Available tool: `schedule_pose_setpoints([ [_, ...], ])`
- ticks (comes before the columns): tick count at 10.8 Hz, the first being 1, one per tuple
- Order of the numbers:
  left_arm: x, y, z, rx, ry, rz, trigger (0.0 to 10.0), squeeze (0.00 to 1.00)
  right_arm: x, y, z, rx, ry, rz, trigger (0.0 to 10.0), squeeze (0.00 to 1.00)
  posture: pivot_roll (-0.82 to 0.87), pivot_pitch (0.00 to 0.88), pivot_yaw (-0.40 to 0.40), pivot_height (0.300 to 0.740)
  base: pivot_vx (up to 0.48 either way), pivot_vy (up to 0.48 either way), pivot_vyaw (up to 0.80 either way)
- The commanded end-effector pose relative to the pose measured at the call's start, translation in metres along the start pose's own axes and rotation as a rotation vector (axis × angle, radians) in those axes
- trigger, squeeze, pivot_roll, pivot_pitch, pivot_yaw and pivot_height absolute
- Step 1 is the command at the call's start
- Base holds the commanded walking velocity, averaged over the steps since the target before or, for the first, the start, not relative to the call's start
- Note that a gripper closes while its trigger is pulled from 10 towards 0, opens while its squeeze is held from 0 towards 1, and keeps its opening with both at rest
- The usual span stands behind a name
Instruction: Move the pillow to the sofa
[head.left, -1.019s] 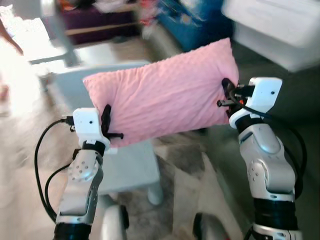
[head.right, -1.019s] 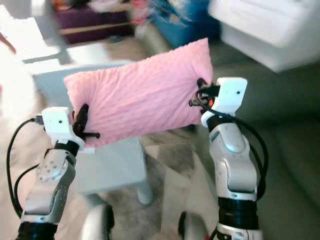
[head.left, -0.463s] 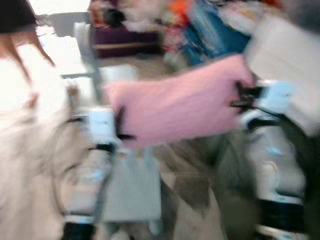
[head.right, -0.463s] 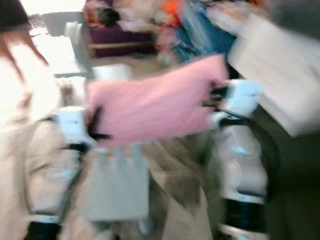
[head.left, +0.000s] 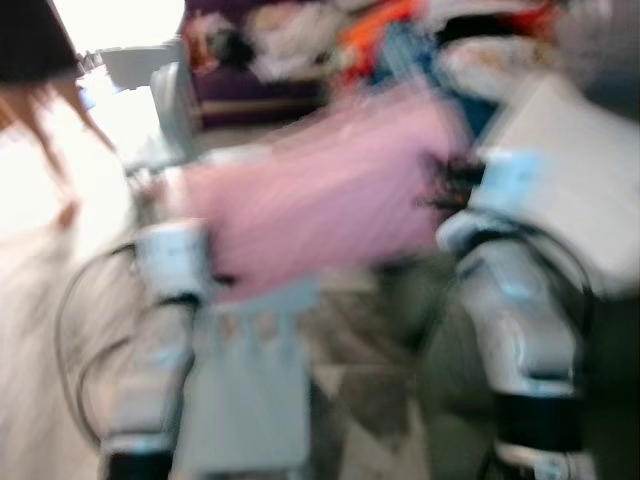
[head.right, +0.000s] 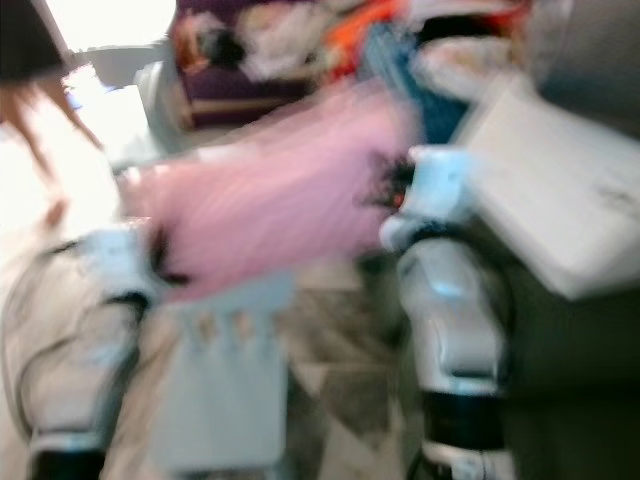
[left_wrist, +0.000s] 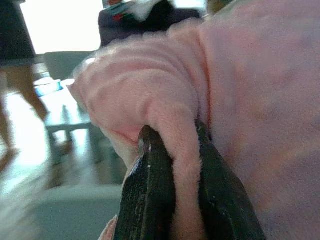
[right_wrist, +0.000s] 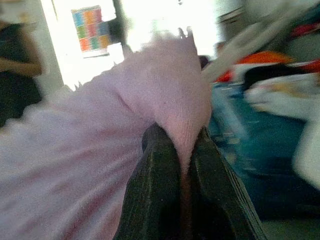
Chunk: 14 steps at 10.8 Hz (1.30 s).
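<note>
pillow: one, pink, held up between two arms
left gripper: pinching one pillow corner
right gripper: pinching the opposite corner
chair: one, pale, below, blurred

One pink pillow is hanging between two grippers, the left gripper pinching one end and the right gripper pinching the other, each with two black fingers closing on a fold of fabric. One pale blue small chair is standing below the pillow beside the left arm, and one white box is lying just past the right gripper. One person is standing beyond the left gripper, two bare legs showing, while the clutter behind is blurring past counting.
</note>
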<state>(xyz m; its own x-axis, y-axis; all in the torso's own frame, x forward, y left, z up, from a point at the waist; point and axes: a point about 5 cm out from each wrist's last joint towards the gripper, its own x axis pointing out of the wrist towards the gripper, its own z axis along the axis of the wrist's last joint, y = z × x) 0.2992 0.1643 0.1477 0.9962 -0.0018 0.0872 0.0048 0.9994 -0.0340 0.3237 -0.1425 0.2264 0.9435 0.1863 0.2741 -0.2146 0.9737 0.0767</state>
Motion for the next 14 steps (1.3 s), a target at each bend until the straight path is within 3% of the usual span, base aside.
schedule_pose_setpoints([
  [1,0.0016,-0.0137,0.004,-0.022,-0.007,-0.063,10.0,0.0,-0.0041,-0.0145,0.0062,-0.006,-0.027,-0.059,0.0,0.0,-0.09,0.032,0.018,0.74,0.0,0.0,0.0],
  [3,0.0039,-0.0157,0.0046,-0.103,0.05,-0.064,10.0,0.0,-0.0038,-0.0148,0.0053,0.005,-0.018,-0.055,0.0,0.0,-0.09,0.031,0.016,0.74,0.0,0.0,0.0],
  [4,0.0047,-0.0166,0.0057,-0.186,0.071,-0.072,10.0,0.0,-0.0033,-0.0134,0.0048,0.014,-0.015,-0.043,0.0,0.0,-0.09,0.031,0.016,0.74,0.0,0.0,0.0],
  [5,0.0059,-0.0144,0.0072,-0.183,0.056,-0.05,10.0,0.0,-0.0029,-0.0115,0.0046,0.009,-0.009,-0.024,0.0,0.0,-0.09,0.03,0.014,0.74,0.0,0.0,0.0],
  [6,0.0056,-0.0134,0.0058,-0.18,0.069,-0.053,10.0,0.0,-0.0023,-0.0119,0.0017,-0.017,0.017,-0.04,10.0,0.0,-0.09,0.029,0.013,0.74,0.0,0.0,0.0],
  [14,0.003,-0.0162,0.0015,-0.195,0.11,-0.08,10.0,0.0,-0.0022,-0.0145,-0.0019,-0.003,0.039,-0.048,10.0,0.0,-0.09,0.03,0.014,0.74,-0.03,0.343,0.0],
])
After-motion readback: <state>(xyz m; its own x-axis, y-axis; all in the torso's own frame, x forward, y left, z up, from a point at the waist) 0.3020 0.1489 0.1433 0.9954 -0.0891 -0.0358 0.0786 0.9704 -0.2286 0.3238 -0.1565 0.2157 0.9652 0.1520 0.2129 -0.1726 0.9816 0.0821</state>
